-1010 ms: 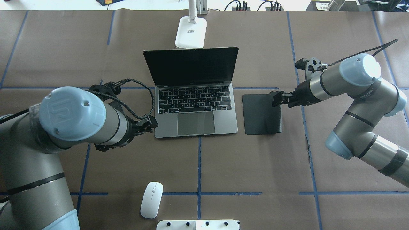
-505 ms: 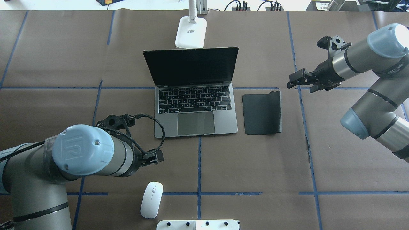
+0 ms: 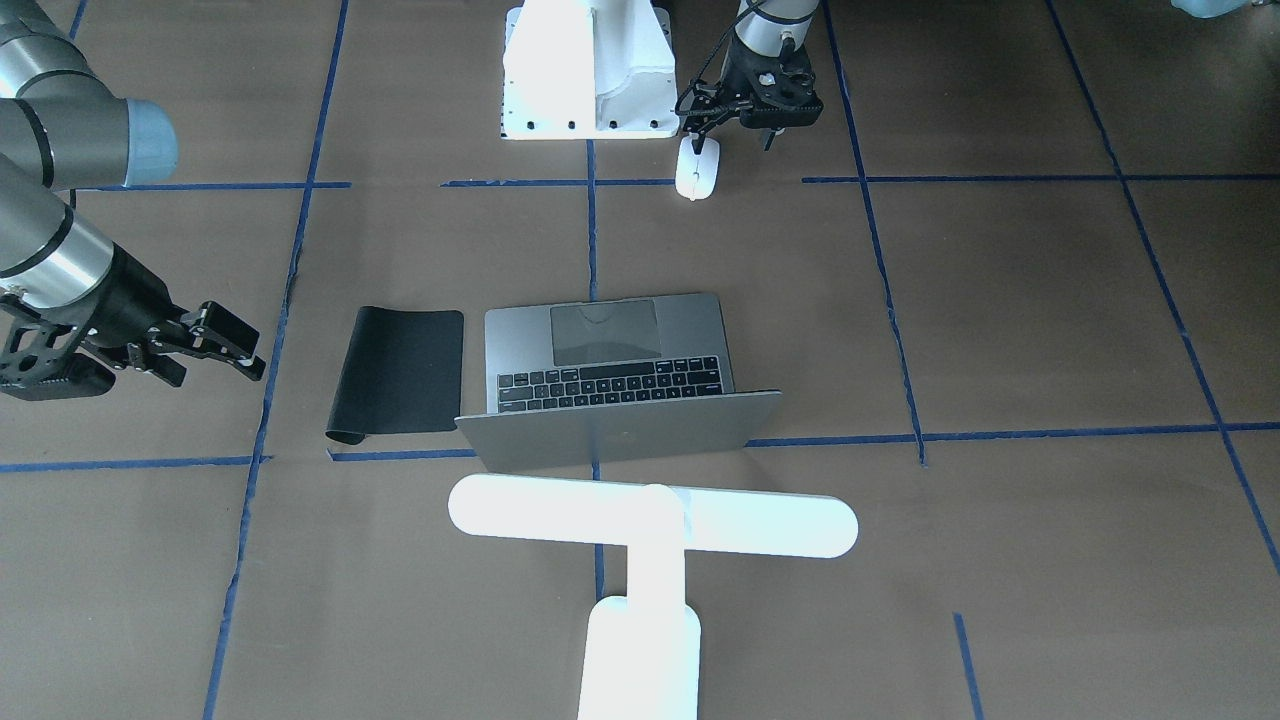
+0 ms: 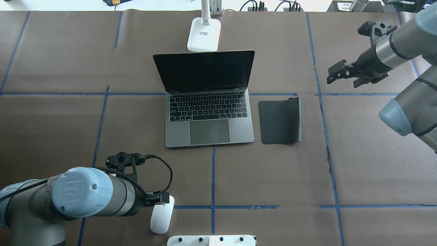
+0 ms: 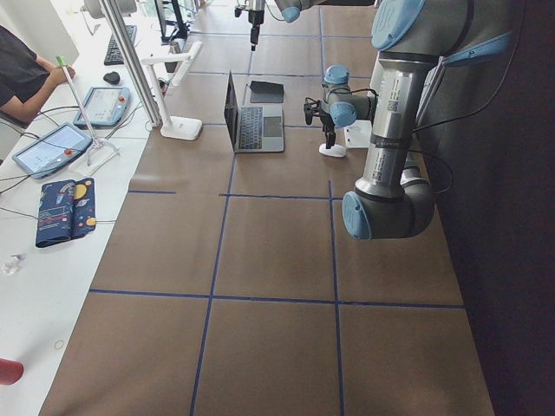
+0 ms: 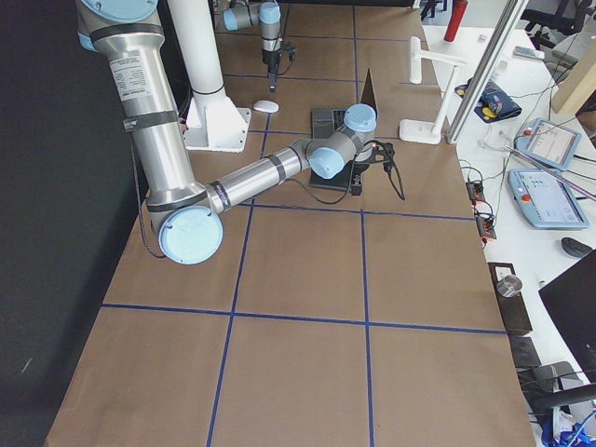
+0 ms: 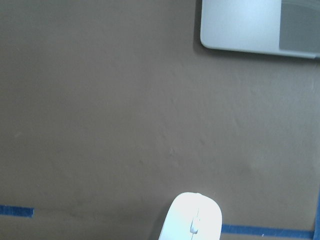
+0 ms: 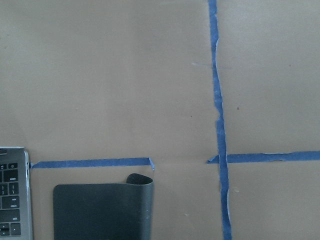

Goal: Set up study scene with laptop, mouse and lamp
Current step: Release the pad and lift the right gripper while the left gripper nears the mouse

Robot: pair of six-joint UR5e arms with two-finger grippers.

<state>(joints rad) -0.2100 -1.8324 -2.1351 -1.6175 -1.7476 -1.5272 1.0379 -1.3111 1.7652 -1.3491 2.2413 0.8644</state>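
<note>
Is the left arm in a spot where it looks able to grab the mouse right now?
Probably yes: the left gripper hovers directly above the laptop-side end of the mouse, and nothing sits between them.

Black mat (image 4: 280,120), corner curled; white bolted pedestal (image 3: 590,70); blue tape grid (image 4: 212,177).
</note>
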